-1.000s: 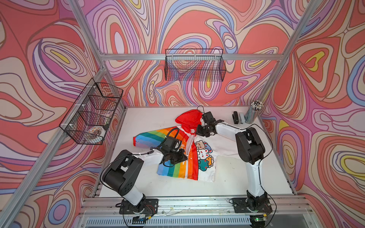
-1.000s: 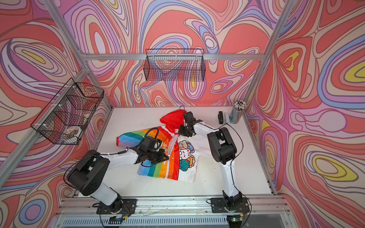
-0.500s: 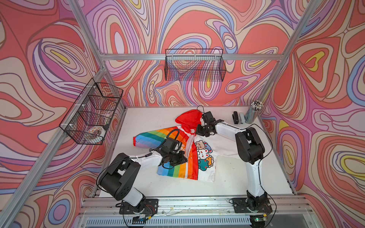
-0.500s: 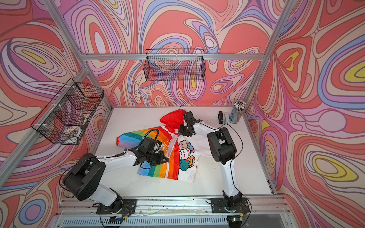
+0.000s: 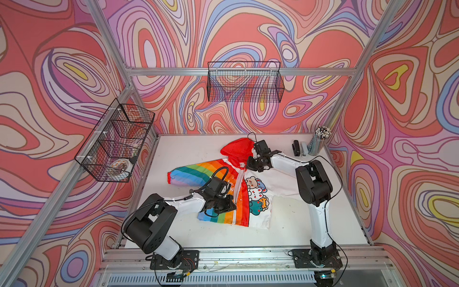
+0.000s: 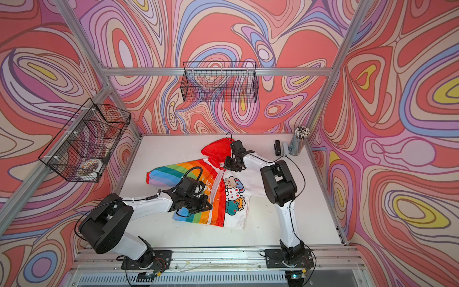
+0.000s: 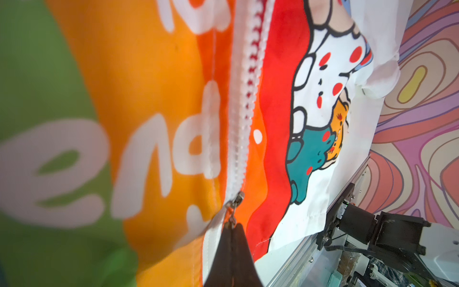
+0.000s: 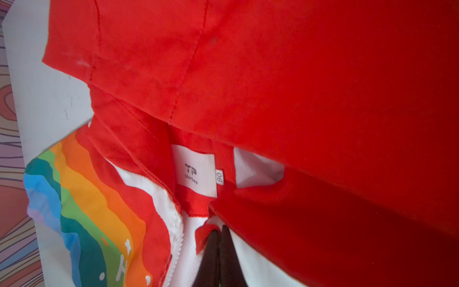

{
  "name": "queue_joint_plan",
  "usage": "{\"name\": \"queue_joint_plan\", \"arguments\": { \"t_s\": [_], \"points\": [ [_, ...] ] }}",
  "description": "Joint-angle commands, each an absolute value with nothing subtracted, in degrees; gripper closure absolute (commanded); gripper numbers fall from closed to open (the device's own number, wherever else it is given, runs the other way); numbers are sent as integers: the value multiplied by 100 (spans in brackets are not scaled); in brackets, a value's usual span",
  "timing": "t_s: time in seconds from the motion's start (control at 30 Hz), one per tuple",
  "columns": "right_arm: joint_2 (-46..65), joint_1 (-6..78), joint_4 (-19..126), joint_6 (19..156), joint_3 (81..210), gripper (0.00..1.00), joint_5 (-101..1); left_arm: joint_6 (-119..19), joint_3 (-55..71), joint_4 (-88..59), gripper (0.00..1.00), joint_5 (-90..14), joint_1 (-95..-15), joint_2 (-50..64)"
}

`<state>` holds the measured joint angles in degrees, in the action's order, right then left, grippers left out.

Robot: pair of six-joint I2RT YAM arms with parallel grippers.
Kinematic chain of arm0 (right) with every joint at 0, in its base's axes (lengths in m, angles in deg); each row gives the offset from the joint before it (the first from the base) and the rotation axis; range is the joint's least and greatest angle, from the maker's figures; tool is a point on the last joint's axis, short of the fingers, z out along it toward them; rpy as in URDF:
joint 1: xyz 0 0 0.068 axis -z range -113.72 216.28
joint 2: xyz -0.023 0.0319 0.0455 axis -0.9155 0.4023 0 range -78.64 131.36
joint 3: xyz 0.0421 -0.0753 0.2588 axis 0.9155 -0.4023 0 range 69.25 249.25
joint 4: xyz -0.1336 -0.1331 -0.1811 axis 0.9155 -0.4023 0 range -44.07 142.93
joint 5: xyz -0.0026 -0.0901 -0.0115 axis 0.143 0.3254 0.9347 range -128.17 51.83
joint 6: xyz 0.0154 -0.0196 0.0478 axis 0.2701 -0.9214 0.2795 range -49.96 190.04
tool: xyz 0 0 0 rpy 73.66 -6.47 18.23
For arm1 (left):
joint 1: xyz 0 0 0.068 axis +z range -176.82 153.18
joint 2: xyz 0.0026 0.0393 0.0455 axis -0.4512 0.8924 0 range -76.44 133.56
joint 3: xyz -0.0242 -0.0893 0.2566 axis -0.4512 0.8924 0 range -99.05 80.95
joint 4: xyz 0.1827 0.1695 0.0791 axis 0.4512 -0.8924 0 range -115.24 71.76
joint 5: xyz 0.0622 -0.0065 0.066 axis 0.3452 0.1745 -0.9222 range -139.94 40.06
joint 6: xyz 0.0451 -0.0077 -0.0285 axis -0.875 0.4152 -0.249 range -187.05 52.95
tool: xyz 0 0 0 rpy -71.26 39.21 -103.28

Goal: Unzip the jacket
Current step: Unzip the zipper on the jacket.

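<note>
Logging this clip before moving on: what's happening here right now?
Two robot arms are unzipping a child's jacket lying on the table. The right end effector is shut on the red collar edge, anchoring it. The left end effector is shut on the zipper pull, with the slider past mid-front, short of the hem.

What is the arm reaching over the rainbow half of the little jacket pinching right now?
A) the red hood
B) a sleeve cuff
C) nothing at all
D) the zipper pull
D: in the left wrist view the left gripper is closed on the metal zipper pull, partway down the white zipper of the jacket.
</note>
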<state>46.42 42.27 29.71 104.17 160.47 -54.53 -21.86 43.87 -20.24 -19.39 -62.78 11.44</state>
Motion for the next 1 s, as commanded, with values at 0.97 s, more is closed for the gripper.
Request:
{"name": "queue_joint_plan", "arguments": {
  "t_s": [0.97],
  "points": [
    [4933, 4299, 3137, 10463, 16318, 100, -5417, -1863, 5339, -2545, 100, -2280, -6785, 245]
  ]
}}
